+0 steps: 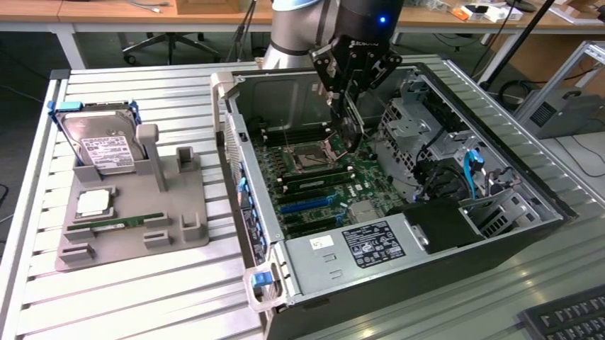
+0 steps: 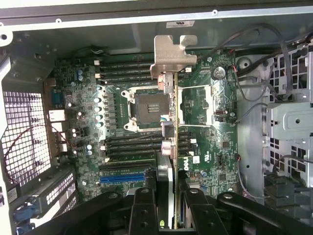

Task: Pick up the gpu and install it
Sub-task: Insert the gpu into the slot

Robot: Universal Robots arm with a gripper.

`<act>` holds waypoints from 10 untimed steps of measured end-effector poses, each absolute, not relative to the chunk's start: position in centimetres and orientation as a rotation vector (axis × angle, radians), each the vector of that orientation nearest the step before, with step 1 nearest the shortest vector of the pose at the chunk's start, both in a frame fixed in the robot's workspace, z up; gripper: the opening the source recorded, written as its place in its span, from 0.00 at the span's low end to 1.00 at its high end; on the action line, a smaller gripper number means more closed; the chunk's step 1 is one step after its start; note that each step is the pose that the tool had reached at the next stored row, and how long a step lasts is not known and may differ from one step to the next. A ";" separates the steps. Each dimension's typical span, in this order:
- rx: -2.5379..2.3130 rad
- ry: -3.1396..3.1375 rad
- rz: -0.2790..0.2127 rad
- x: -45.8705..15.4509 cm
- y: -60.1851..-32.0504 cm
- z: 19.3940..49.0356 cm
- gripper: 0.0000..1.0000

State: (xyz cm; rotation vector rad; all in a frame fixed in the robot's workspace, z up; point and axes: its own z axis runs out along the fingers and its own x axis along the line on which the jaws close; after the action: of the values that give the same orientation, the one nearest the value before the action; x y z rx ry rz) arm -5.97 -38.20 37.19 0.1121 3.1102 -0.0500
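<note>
Slatted worktop (image 1: 132, 297) carries an open computer case (image 1: 283, 88). Pick-up is judged complete: the end effector (image 1: 348, 99) is pinching the gpu (image 1: 352, 138), which hangs edge-on inside the case above the motherboard (image 1: 312, 184), apparently clear of it. Seating the card in a slot is not yet done.

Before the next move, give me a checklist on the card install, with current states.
1. Grip: gripper shut on the card: ok.
2. Position: card inside the open case, over the motherboard: ok.
3. Seating: card in a slot: not ok.
4. Alignment with the blue slot: not ok.
5. Clutter: hard drive sits on the grey tray, outside the case: ok.
</note>
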 end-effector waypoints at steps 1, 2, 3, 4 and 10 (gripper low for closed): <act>0.102 3.110 -0.050 -6.0 -38.2 37.2 0.27; 0.094 3.111 -0.050 -6.0 -38.2 37.2 0.27; 0.086 3.111 -0.050 -6.0 -38.2 37.2 0.27; 0.074 3.111 -0.049 -6.0 -38.2 37.2 0.27; -0.034 3.111 -0.048 -6.0 -38.2 37.2 0.27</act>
State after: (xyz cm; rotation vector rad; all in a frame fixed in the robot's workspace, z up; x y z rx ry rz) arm -5.97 -38.20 37.19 -0.0342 3.1106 -0.0478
